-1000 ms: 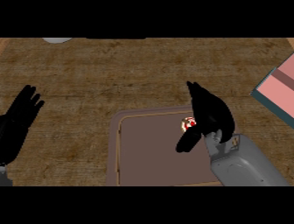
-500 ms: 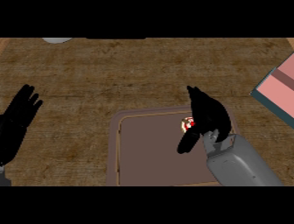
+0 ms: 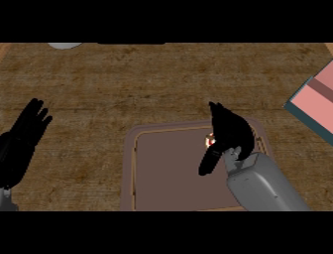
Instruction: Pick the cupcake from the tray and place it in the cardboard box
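Two black hands show over the brown table [image 3: 147,84]. The right hand [image 3: 230,133] lies over the upper right part of the tray [image 3: 169,173], its fingers straight and close together, pointing away toward the far edge, with the thumb hanging down and to the left over the tray's floor. The cupcake [image 3: 210,141] sits in that upper right corner of the tray, and only a small patch of it, white with red, shows at the left edge of the palm, just above the thumb; the rest is hidden under the hand. Whether the palm touches it cannot be told. The fingers are not curled round it. The left hand [image 3: 17,146] rests near the left edge, open, fingers up and slightly spread, well apart from the tray. The cardboard box [image 3: 330,106], pink inside with a dark rim, lies at the right edge, beyond the tray's right side.
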Available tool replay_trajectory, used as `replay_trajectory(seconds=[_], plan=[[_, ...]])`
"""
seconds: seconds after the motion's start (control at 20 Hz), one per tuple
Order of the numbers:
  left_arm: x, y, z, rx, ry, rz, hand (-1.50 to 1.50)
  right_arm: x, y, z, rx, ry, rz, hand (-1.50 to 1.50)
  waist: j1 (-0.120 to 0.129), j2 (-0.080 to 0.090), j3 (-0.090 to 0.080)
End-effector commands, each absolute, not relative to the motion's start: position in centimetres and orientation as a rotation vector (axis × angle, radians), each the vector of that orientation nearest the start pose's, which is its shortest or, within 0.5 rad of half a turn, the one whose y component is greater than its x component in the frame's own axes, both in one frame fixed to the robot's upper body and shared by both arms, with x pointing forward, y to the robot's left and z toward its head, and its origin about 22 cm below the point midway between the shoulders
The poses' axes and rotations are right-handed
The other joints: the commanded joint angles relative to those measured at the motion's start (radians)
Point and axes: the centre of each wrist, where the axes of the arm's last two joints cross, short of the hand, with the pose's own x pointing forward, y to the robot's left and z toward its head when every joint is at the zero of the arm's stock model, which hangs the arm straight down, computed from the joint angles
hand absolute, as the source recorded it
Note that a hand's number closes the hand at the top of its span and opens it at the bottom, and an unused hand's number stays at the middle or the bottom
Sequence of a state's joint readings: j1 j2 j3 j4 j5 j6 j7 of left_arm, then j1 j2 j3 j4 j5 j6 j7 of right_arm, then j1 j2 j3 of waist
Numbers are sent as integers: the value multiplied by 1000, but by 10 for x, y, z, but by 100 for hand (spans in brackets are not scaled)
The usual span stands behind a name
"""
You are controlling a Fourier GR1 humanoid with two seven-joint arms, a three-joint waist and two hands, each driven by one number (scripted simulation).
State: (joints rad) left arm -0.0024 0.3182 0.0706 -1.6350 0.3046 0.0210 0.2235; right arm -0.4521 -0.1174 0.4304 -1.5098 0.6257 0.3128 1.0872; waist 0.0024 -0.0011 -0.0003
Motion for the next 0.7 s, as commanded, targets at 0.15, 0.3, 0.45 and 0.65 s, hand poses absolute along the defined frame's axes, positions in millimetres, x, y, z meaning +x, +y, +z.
replay_trajectory(seconds=[0.15, 0.3, 0.45, 0.65], plan=[[230, 317, 46, 53, -1434, 53, 0, 298, -100, 71, -768, -675, 931, -150, 3, 0, 0], [250, 304, 53, 41, -1447, 32, 0, 320, -111, 72, -766, -660, 970, -150, 3, 2, 0], [255, 318, 51, 63, -1447, 51, 0, 303, -125, 63, -815, -707, 949, 150, -3, 1, 0], [240, 325, 64, 64, -1444, 42, 0, 315, -100, 57, -819, -774, 993, 150, 4, 1, 0]])
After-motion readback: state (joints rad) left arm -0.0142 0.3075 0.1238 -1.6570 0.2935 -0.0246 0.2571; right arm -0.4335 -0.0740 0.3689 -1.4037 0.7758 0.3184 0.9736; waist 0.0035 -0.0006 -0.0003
